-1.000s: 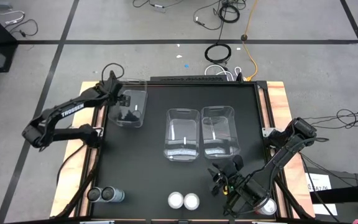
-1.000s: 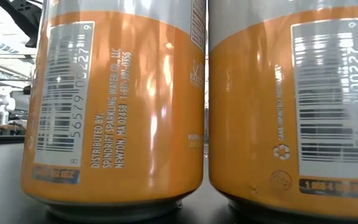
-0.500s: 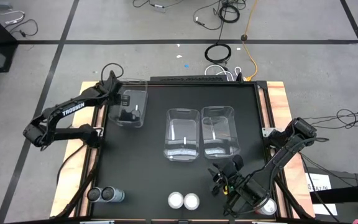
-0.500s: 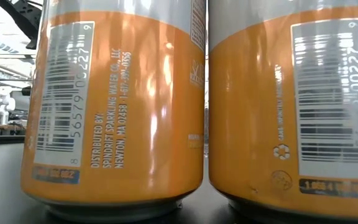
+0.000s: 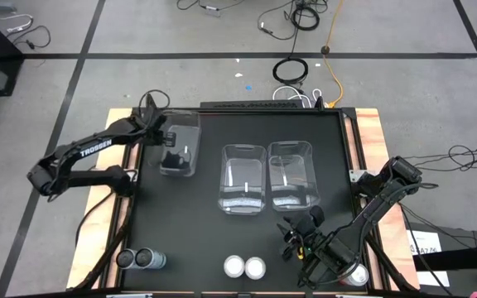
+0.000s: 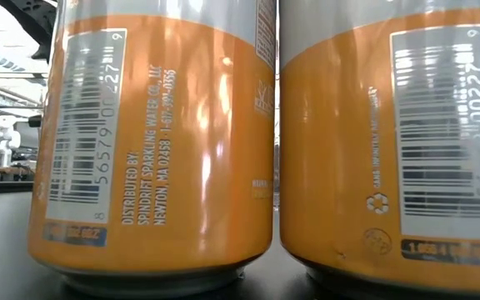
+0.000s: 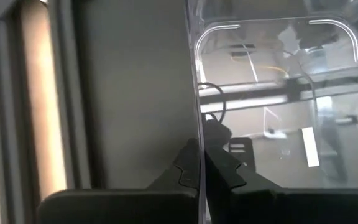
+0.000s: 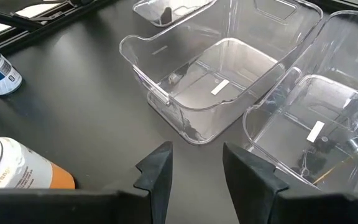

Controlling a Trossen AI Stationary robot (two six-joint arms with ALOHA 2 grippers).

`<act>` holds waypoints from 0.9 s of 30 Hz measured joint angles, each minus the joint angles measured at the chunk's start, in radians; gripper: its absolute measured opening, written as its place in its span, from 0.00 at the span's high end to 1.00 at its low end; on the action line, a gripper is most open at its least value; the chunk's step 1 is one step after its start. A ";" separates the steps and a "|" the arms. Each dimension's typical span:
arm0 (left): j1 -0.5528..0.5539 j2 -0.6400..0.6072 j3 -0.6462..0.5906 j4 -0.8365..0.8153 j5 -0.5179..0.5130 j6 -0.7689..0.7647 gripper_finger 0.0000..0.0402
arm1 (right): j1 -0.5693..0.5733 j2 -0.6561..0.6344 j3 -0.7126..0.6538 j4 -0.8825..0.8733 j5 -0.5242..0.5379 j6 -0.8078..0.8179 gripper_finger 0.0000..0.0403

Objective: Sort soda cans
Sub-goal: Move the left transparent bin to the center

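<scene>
We see even, bright overhead light in the high view, with the black tabletop matte and nearly shadowless. In the low view, soft vertical glare streaks the two orange cans, which loom close and slightly blurred. The clear bins carry white reflections along their rims.

Black table carrying bins and cans

Two clear bins are sitting mid-table, a third is in the left gripper's hold at the left; dark grey cans, silver-topped cans and another can are standing along the near edge.
</scene>
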 joint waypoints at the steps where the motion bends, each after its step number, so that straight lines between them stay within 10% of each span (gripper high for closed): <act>1: -0.026 -0.008 -0.001 -0.010 0.001 -0.028 0.98 | 0.000 0.000 0.000 0.000 0.000 0.000 0.67; 27: -1.054 -0.040 -0.005 -0.197 -0.142 -1.214 0.98 | 0.052 0.000 0.000 -0.049 -0.031 -0.021 0.67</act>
